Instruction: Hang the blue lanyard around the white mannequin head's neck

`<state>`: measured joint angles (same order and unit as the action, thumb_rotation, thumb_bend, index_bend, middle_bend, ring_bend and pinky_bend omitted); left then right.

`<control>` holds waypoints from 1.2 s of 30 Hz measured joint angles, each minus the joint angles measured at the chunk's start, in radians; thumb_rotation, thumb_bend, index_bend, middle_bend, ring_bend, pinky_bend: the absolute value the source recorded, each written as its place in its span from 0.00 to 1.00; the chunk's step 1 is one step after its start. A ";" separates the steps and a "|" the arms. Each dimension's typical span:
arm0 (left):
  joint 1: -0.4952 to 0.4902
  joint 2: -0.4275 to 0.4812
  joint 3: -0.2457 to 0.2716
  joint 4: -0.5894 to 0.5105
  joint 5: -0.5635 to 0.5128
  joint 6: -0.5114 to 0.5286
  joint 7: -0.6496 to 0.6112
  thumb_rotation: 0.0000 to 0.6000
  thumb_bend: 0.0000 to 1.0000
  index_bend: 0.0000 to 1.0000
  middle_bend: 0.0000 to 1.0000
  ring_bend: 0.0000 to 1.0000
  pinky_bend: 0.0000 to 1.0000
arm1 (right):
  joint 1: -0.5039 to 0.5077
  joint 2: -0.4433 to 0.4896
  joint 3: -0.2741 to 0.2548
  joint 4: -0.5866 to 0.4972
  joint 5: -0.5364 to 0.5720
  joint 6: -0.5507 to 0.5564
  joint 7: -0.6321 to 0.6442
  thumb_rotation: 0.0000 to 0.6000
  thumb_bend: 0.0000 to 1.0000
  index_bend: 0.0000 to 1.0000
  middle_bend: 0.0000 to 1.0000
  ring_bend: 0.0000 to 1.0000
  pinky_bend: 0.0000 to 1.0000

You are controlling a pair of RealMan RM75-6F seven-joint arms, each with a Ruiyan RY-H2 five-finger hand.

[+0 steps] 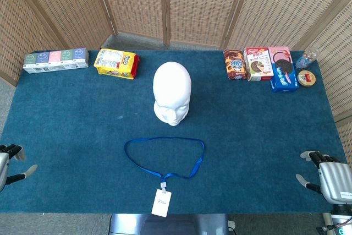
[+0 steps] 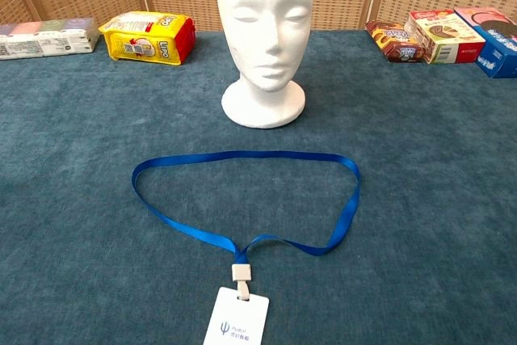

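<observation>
L hand (image 1: pixel 6 163): far left edge of surface (image 1: pixel 66 136), fingers apart, holding nothing.
Lanyard (image 1: pixel 165 157): blue loop flat on surface, just in front of head, not touching; white card (image 1: pixel 161 202) at near edge.
Mannequin head (image 1: pixel 172 93): upright, centre.
R hand (image 1: pixel 329 175): far right edge, fingers apart, holding nothing.

— Lighting? Bright, even, diffuse; a paler wash across the upper right of the wicker screen (image 1: pixel 308 9) in the head view.
— Shadows? Soft and faint, close under the mannequin head (image 2: pixel 265 26) at its base; barely any beneath the lanyard (image 2: pixel 242 199).
— Glare? None marked; white foam near overexposed, detail thin.
— Sharpness? Good at centre in both views; slight softness and bowing at the edges.
</observation>
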<state>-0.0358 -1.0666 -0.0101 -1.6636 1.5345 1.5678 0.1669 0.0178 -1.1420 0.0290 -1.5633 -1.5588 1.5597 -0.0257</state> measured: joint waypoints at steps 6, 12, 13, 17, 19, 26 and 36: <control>0.014 0.007 0.009 0.002 0.013 0.015 -0.011 0.77 0.15 0.61 0.59 0.54 0.38 | 0.000 -0.007 -0.007 0.015 -0.016 -0.001 0.010 0.92 0.19 0.40 0.47 0.53 0.51; 0.024 0.009 0.012 0.008 0.028 0.033 -0.026 0.78 0.15 0.61 0.59 0.54 0.38 | 0.002 -0.010 -0.011 0.023 -0.028 -0.002 0.023 0.92 0.19 0.40 0.47 0.53 0.51; 0.025 0.008 0.011 0.009 0.028 0.034 -0.028 0.78 0.15 0.60 0.59 0.54 0.38 | 0.002 -0.009 -0.010 0.021 -0.029 0.000 0.023 0.92 0.19 0.40 0.47 0.53 0.51; 0.022 0.004 0.007 0.015 0.025 0.025 -0.032 0.77 0.15 0.61 0.59 0.54 0.38 | 0.000 0.000 -0.007 0.011 -0.029 0.006 0.031 0.91 0.19 0.40 0.47 0.53 0.51; 0.017 0.003 0.005 0.018 0.023 0.017 -0.034 0.77 0.15 0.61 0.59 0.54 0.38 | 0.002 0.006 -0.006 0.004 -0.029 0.005 0.045 0.92 0.19 0.40 0.47 0.53 0.51; 0.000 0.012 -0.010 0.011 0.023 0.005 -0.027 0.77 0.15 0.61 0.59 0.54 0.38 | 0.026 0.026 -0.001 -0.036 -0.049 -0.014 0.129 0.92 0.19 0.39 0.47 0.53 0.51; -0.037 0.052 -0.033 -0.021 0.031 -0.024 -0.016 0.78 0.15 0.60 0.59 0.54 0.38 | 0.175 0.051 0.005 -0.108 -0.150 -0.170 0.203 0.93 0.19 0.35 0.52 0.66 0.63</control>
<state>-0.0724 -1.0151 -0.0428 -1.6842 1.5654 1.5440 0.1504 0.1927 -1.0912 0.0343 -1.6712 -1.7085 1.3900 0.1773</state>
